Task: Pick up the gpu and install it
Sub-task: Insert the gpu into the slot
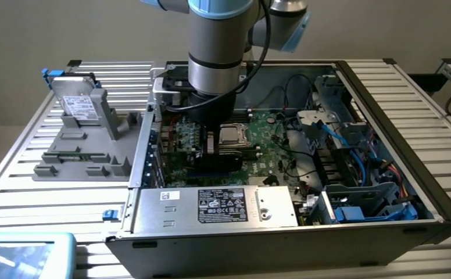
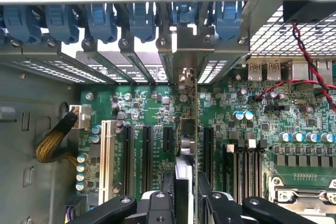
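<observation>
While the gripper (image 2: 188, 203) clamps the gpu (image 2: 189, 129) edge-on between its black fingers (image 2: 157, 205), the card stands upright over the motherboard (image 2: 262, 114), its lower edge down among the expansion slots (image 2: 139, 150). Seen from the wrist, its thin profile runs straight away from the gripper to the rear of the case, where its silver bracket (image 2: 184, 51) sits in line with the row of slot covers (image 2: 105, 64) and blue latches (image 2: 142, 17). A white slot (image 2: 108, 153) and several black ones lie to one side of the card, more black slots and a row of capacitors (image 2: 307, 136) to the other. A braided yellow cable (image 2: 55, 140) ends in a white plug by the board's edge, and a red-and-black twisted wire (image 2: 310, 61) crosses near the rear ports.

From the exterior view, starting at 6 o'clock, the power supply (image 1: 214, 208) with its label lies along the near wall of the open case (image 1: 411, 174). Just beyond it, near the centre, the arm (image 1: 218, 52) comes down from 12 o'clock and its gripper (image 1: 210, 148) sits low over the board, with the CPU socket (image 1: 235, 135) just beside it toward 3 o'clock. Blue cables (image 1: 373, 174) and drive bays fill the case at 3 to 4 o'clock. At 9 o'clock, outside the case on the slatted tabletop (image 1: 24, 197), stands a grey holder (image 1: 86, 145) carrying a metal drive (image 1: 78, 104) upright at its far end.
</observation>
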Controlling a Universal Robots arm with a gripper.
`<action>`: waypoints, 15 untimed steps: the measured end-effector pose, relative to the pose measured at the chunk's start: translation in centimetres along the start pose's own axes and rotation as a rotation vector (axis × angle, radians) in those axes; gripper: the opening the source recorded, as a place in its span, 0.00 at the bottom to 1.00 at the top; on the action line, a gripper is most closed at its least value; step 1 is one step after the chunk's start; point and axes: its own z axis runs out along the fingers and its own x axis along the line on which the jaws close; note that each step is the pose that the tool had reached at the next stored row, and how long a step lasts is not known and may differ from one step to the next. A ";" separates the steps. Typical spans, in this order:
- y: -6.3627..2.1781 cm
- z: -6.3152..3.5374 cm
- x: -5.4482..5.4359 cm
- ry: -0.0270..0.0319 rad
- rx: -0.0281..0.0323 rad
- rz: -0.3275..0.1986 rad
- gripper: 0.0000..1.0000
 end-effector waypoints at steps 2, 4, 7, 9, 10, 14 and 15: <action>0.00 0.00 0.0 0.0001 0.0000 0.000 0.28; 0.00 0.00 0.0 0.0001 0.0000 0.000 0.28; 0.00 0.00 0.1 -0.0001 0.0000 0.000 0.28; 0.00 0.00 0.1 0.0000 0.0000 0.000 0.28; 0.00 0.00 0.1 0.0000 0.0000 0.000 0.28; -0.01 0.01 0.3 -0.0007 0.0001 -0.001 0.28; 0.00 0.01 0.3 -0.0007 0.0001 -0.001 0.28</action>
